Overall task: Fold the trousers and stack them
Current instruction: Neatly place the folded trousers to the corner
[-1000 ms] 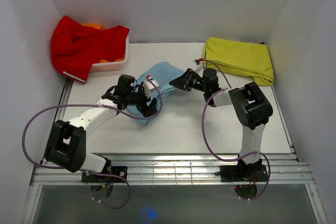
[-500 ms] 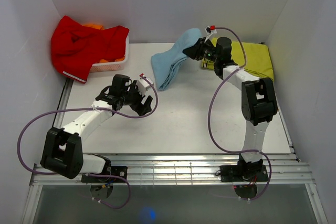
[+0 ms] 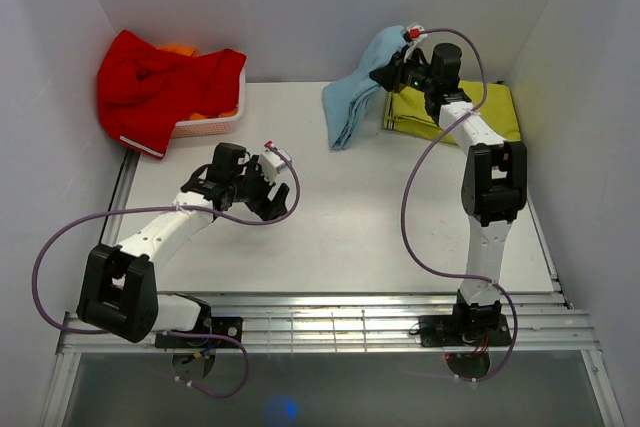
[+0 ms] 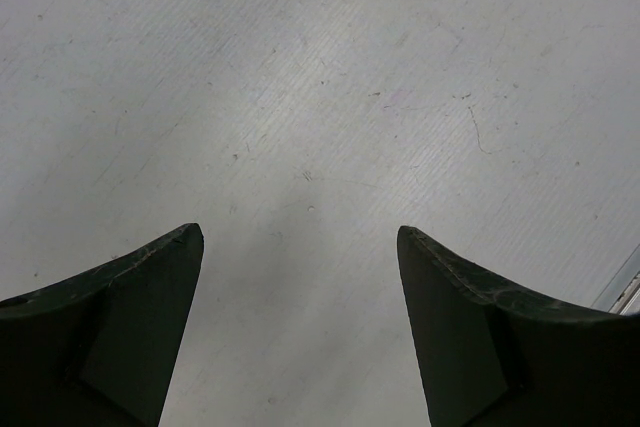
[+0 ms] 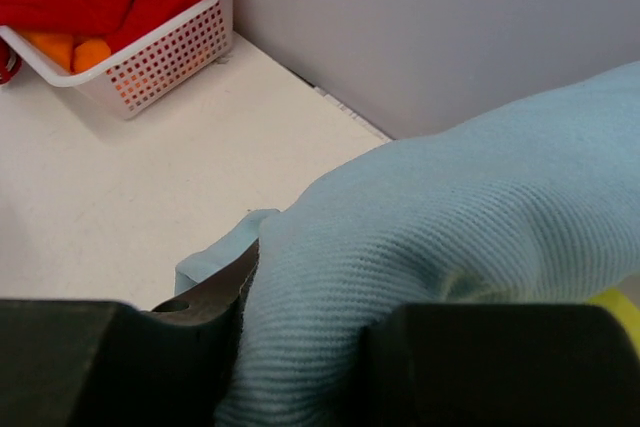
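Observation:
The light sky-blue trousers (image 3: pixel 356 95) hang folded from my right gripper (image 3: pixel 392 67), lifted above the table at the back, next to the yellow-green garment (image 3: pixel 470 112). In the right wrist view the blue cloth (image 5: pixel 450 247) is bunched between the fingers, which are shut on it. My left gripper (image 3: pixel 268 187) is open and empty low over the bare table at the middle left; the left wrist view shows only the white table top (image 4: pixel 300 127) between its spread fingers (image 4: pixel 120 317).
A white basket (image 3: pixel 210 125) with orange items and a bright red garment (image 3: pixel 160 82) draped over it stands at the back left. The yellow-green garment lies flat at the back right. White walls enclose the table on three sides.
My right gripper has carried the trousers up and to the back right, from the table's middle to beside the yellow-green garment. My left gripper has stayed open and empty and shifted only slightly left.

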